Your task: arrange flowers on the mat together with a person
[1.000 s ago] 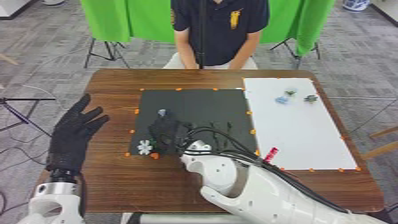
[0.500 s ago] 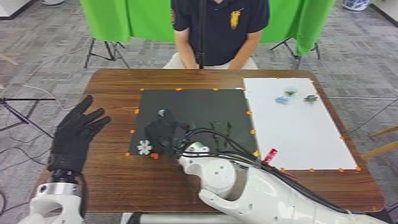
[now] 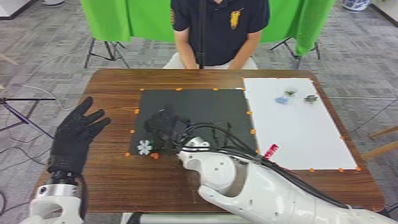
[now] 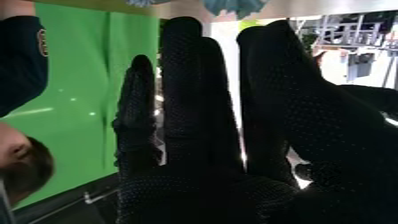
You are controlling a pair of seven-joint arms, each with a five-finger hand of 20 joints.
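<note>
Could knock white petalled flower (image 3: 144, 146), lower left, askew by sweeping black-gloved right hand (image 3: 165, 125) too low. Showing straight, slightly parted fingers (image 4: 182, 90).

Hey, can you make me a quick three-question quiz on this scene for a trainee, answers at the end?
1. Multiple choice: in the head view, what is the robot's right hand over?
A) the sheet on the right
B) the black mat
C) the table's far edge

2. True or false: the white flower is at the mat's near left corner.

3. Fill in the blank: the light blue flower lies on the ____ sheet.

Key: 1 B; 2 true; 3 white.
</note>
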